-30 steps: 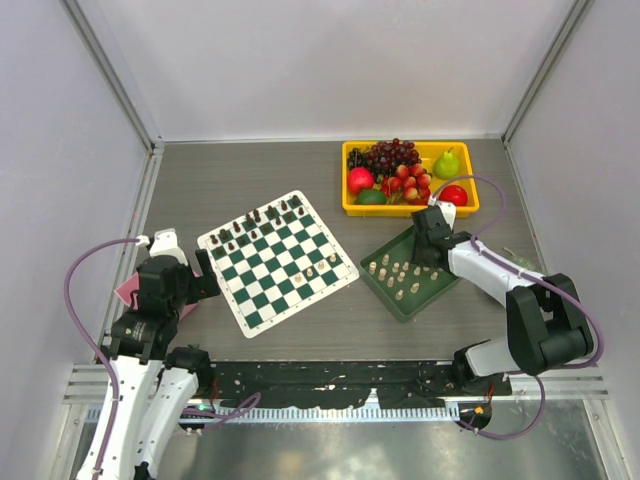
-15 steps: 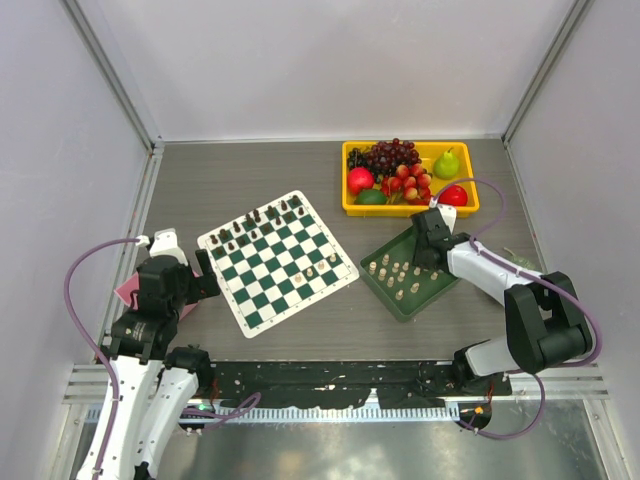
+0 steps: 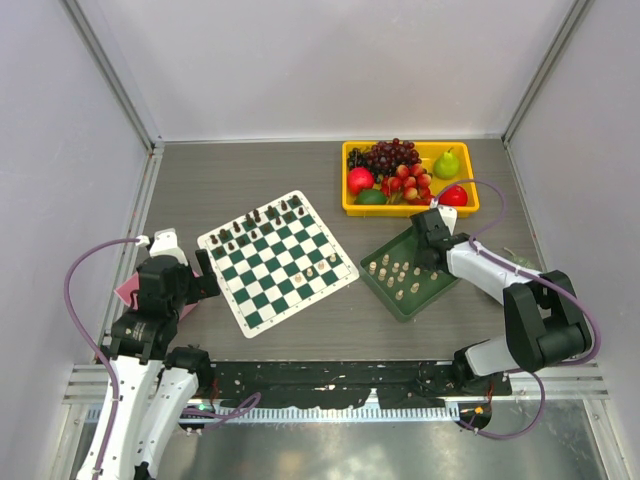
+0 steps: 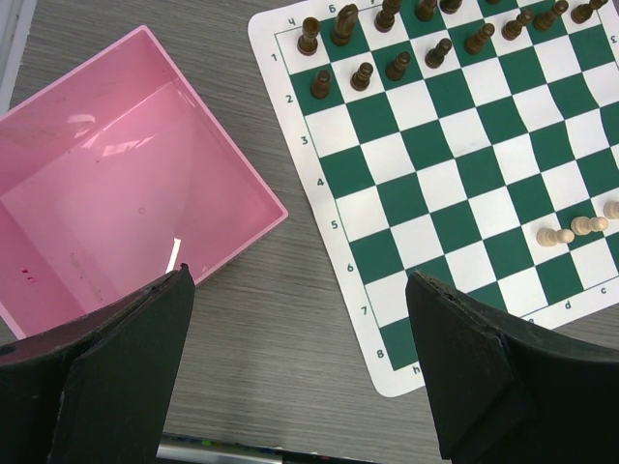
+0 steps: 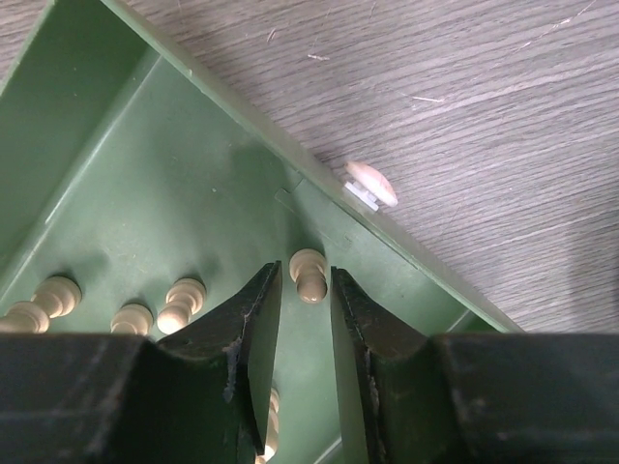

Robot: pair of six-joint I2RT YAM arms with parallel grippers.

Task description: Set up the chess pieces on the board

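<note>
while the right gripper (image 5: 295, 290) is seen narrowed either side of a cream pawn (image 5: 309, 275), a little clear of the smooth green plastic tray (image 5: 145, 193) wall, actual grip can't be told. other cream pieces (image 3: 400, 275) are crowded alongside, with a yellow fruit bin (image 3: 410, 208) just beyond. the checkered board (image 4: 435, 193) is laid flat well apart, and the left gripper (image 4: 298, 280) is spread wide by a pink box (image 4: 116, 193).

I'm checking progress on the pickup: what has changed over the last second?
The right gripper shifted slightly over the green tray. Its jaws now flank a cream piece, though whether it is gripped is unclear. The left gripper, wide open, the board and the fruit bin stayed put.
</note>
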